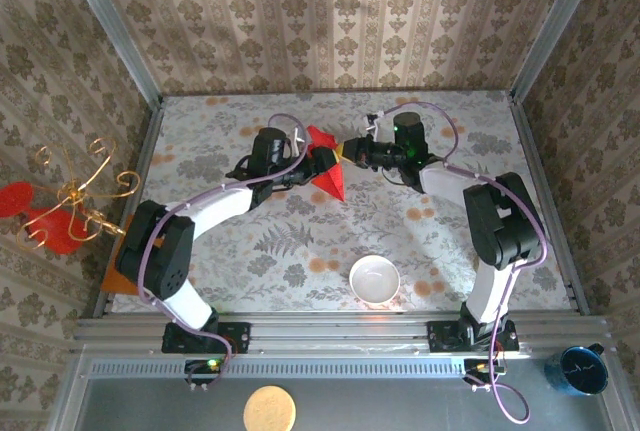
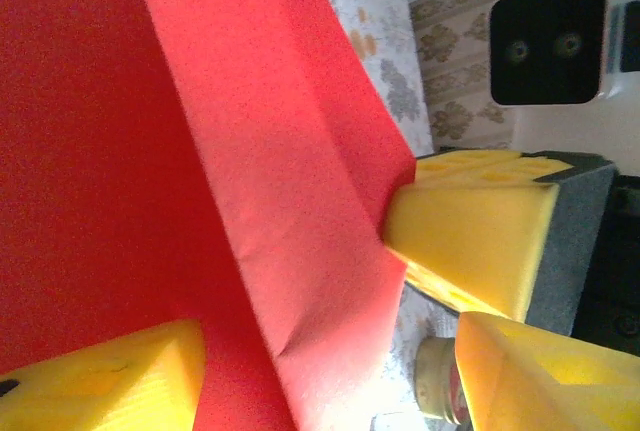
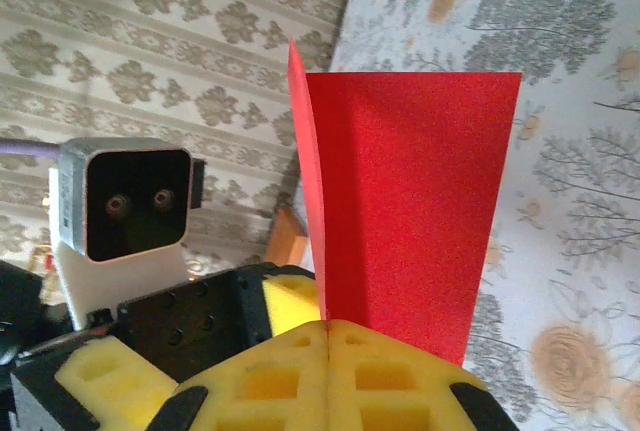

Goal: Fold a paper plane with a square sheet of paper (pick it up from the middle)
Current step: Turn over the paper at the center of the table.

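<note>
The red sheet of paper [image 1: 330,179] is folded along a centre crease and held up off the table at the back middle, between the two arms. My right gripper [image 3: 327,323] is shut on the paper's folded edge, and the red flaps [image 3: 410,191] stand up from its yellow pads. In the left wrist view the right gripper's pad [image 2: 470,241] pinches the paper [image 2: 280,181] at its right edge. My left gripper [image 2: 320,391] is open, with its yellow fingers [image 2: 100,381] spread wide on either side of the paper. In the top view the left gripper [image 1: 305,163] faces the right gripper [image 1: 345,151].
A white bowl [image 1: 374,278] sits near the front middle of the table. An orange-brown board [image 1: 118,261] lies at the left edge beside the red ornament with gold wire curls [image 1: 60,206]. A blue cup [image 1: 582,369] and a yellow disc [image 1: 270,411] rest off the table in front.
</note>
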`<act>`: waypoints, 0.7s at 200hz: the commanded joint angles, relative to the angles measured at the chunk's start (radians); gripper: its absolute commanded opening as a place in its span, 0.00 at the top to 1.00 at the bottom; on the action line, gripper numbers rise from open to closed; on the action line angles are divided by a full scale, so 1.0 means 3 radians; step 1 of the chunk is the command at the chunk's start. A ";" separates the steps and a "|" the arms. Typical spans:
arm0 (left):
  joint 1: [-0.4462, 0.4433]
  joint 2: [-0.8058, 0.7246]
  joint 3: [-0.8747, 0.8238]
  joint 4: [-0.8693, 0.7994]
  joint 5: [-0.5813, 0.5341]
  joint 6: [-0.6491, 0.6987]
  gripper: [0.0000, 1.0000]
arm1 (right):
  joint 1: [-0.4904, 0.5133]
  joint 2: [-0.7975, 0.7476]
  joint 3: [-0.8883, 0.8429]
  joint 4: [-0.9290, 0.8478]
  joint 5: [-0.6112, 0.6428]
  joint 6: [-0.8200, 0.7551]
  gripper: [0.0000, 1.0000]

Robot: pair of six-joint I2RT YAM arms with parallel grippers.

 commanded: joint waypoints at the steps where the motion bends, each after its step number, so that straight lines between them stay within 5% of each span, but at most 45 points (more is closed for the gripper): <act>1: -0.0015 -0.0073 0.0000 0.0176 0.0134 -0.0086 0.33 | -0.0017 -0.0166 -0.0092 0.0318 -0.0137 0.0304 0.98; 140: -0.0096 -0.0307 -0.0234 0.0688 0.0265 -0.0104 0.70 | -0.0122 -0.0229 -0.0183 0.0691 -0.0220 0.0758 0.96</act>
